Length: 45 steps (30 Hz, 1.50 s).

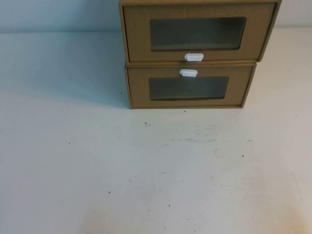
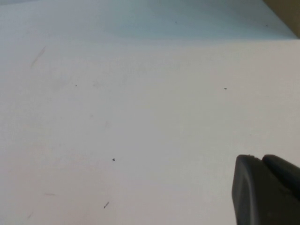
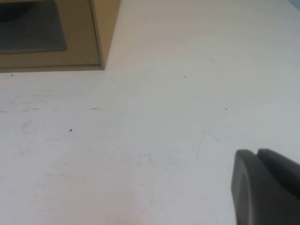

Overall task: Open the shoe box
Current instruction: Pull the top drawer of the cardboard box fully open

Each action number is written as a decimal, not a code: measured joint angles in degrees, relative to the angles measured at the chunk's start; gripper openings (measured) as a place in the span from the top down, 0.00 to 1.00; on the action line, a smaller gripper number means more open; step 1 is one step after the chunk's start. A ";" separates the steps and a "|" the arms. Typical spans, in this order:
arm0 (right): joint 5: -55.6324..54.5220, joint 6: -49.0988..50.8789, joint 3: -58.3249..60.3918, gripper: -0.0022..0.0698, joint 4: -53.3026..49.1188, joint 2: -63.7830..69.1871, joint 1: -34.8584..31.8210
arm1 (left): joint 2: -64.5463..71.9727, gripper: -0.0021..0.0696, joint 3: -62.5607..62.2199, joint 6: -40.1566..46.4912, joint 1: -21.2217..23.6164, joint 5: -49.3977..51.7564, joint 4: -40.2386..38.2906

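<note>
Nearest the robot, both arms sit low over the white table [image 1: 146,175], too far back to show in the high view. The left gripper [image 2: 260,158] is clenched on nothing, and so is the right gripper [image 3: 257,152], which has a corner of the boxes ahead of it but is well apart from them. At the far side of the table two brown shoe boxes stand stacked, the upper box [image 1: 197,31] on the lower box [image 1: 190,87]. Both fronts are closed, each with a dark window and a white tab: the lower handle [image 1: 188,73] and the upper handle [image 1: 193,57]. I'd say the opening hasn't started. Next, one arm must reach forward, spread its jaws, pinch a handle and pull straight back. Which box is meant, I cannot tell.
</note>
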 joint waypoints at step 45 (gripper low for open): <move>0.00 0.00 0.00 0.99 0.48 0.00 0.00 | 66.04 0.98 -77.68 36.01 -1.64 28.22 -48.91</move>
